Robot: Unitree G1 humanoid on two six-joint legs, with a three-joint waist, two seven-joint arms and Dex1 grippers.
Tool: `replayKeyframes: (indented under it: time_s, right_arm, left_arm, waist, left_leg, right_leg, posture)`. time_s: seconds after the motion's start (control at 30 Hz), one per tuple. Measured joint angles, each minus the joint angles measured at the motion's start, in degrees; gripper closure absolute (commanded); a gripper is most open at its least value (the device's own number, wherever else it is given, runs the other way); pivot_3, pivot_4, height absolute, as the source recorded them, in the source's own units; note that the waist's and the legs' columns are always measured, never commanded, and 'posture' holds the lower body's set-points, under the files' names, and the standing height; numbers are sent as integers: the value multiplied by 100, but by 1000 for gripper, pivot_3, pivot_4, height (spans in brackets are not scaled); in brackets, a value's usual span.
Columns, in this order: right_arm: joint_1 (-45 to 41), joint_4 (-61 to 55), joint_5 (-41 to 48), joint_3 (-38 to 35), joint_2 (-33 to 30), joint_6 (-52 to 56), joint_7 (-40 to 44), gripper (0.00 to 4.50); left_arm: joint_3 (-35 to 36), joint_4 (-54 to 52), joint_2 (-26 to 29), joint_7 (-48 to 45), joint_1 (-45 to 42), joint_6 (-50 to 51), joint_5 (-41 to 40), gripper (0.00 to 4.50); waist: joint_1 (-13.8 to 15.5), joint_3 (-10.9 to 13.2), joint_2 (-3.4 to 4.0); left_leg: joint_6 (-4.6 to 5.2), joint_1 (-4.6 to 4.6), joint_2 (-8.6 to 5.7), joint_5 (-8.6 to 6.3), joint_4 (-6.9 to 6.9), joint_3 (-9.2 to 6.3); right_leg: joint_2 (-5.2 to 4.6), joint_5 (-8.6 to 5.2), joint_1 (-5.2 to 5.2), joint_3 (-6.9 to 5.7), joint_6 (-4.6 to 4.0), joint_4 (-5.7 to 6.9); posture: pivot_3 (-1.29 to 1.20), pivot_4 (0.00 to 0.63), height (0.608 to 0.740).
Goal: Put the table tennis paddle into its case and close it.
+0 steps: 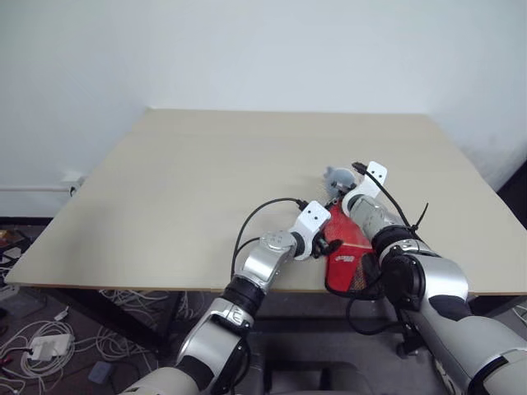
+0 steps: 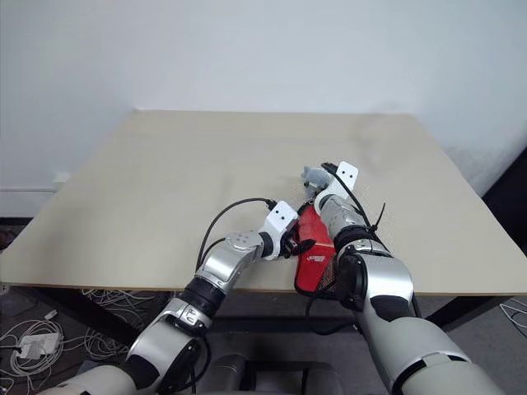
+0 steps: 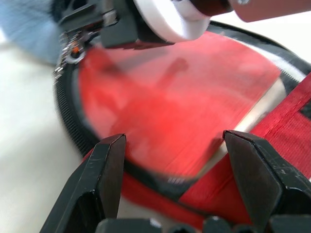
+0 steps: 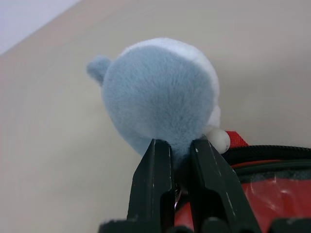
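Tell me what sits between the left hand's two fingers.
In the left wrist view, the left hand is open, and between its fingers lies the table tennis paddle, its red face inside the open, black-edged case.

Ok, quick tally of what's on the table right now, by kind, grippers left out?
Table tennis paddle: 1, red face showing inside the open case.
Case: 1, red fabric with black edging, at the table's near edge.
Plush charm: 1, grey-blue and white, at the case's far end.
Total: 3
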Motion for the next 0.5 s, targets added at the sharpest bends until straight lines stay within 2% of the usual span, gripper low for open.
replayKeyframes:
  time_s: [0.17,0.33,0.5]
  right_arm:
    - [-27,22,113,-218,-11,-145,-213,4490]
    - [-27,33,37,-102,-10,-195,-125,4490]
    - [-98,-87,68,42,2,187,1152,4490]
  left_arm:
    - [109,-114,34,26,112,149,-83,1107]
    - [118,-222,64,65,162,230,-114,1107]
    - [89,-294,128,-28,222,71,-127,1107]
  waist:
    - [-11,0,0]
    - [-21,0,0]
    - [-89,0,1]
  left_leg:
    - [0,0,0,0,-1,-1]
    - [2,0,0,2,-4,0]
    - [7,0,2,5,-8,1]
  right_leg:
    - [1,0,-1,0,0,0]
    - [2,0,0,2,0,1]
    - [4,0,0,4,1,2]
  posture:
    - [0,0,716]
    - [0,0,716]
    - [0,0,716]
